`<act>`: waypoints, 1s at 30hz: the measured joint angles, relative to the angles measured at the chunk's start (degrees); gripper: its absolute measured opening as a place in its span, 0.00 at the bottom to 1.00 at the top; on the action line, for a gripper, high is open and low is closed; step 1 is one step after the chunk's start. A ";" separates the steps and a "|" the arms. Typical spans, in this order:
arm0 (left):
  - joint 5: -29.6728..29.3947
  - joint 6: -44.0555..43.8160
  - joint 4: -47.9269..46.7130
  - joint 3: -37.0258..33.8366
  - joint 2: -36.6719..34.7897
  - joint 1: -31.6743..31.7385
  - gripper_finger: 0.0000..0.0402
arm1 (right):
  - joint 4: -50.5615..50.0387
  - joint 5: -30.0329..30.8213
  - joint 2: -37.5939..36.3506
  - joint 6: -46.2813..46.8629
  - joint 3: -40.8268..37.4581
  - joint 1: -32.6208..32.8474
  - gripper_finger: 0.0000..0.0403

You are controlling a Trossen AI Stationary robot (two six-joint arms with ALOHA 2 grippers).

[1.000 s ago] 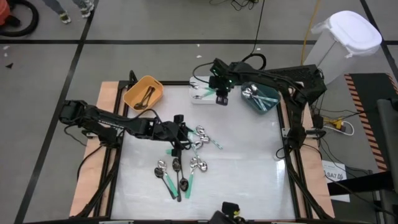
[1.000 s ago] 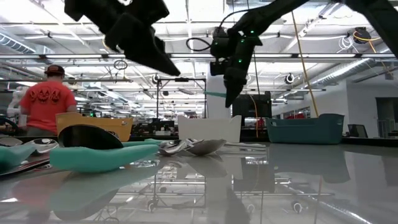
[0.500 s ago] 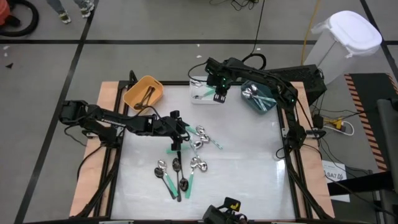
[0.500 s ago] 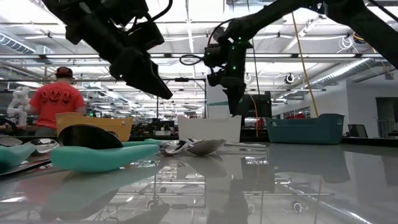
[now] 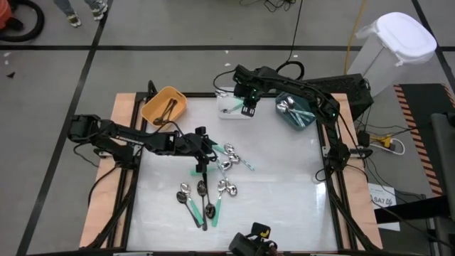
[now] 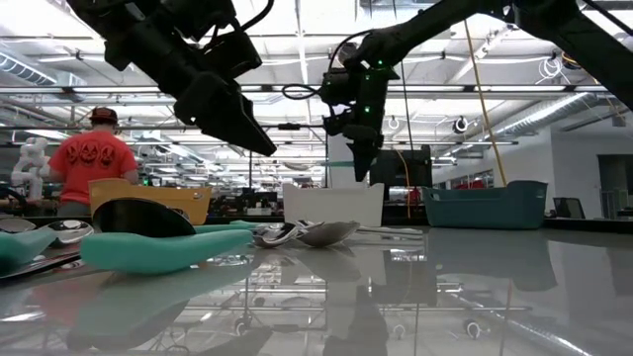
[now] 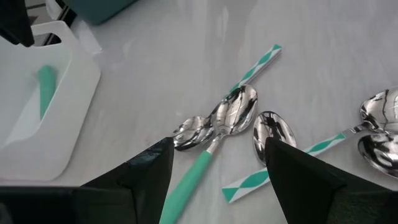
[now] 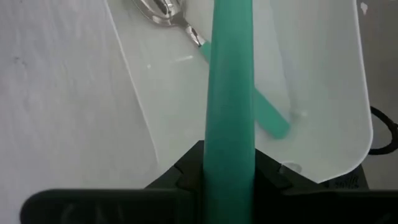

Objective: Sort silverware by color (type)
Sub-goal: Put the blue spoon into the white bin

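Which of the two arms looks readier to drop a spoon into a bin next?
The right one, I'd say: its hand grips a mint-green spoon handle above the white bin. The left hand hangs open over loose spoons.

The high camera looks straight down on the whole surface [image 5: 284,178]. The low camera sits at surface level, facing across it toward the white bin [image 6: 332,205] and the room behind. The left wrist camera looks down, close, on spoons just beside that bin [image 7: 43,118]. The right wrist camera hangs directly over it [image 8: 311,93], nearer still. All four share the bin [image 5: 229,104].
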 joint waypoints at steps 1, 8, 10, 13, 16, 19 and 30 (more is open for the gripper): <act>0.00 -0.11 0.00 0.00 0.00 0.00 0.63 | 0.02 0.03 0.14 0.22 0.00 0.01 0.17; 0.00 -0.19 -0.01 0.02 0.00 0.00 0.63 | -0.39 4.31 2.51 0.79 -0.02 -0.08 0.17; 0.00 -0.20 -0.02 0.02 0.00 0.00 0.63 | -0.07 4.62 2.94 0.94 -0.02 -0.08 0.17; 0.00 -0.17 -0.03 0.02 0.00 0.00 0.63 | 0.04 5.75 3.01 1.34 -0.02 -0.08 0.17; 0.00 0.00 -0.04 0.02 0.00 0.00 0.63 | 0.39 5.71 3.00 1.34 -0.02 -0.08 0.17; 0.00 0.00 -0.04 0.04 0.00 0.00 0.63 | 0.39 5.59 3.01 0.84 -0.02 -0.08 0.17; 0.00 0.03 -0.04 0.07 -0.02 0.00 0.63 | -0.02 5.38 3.73 -0.30 -0.02 0.47 0.18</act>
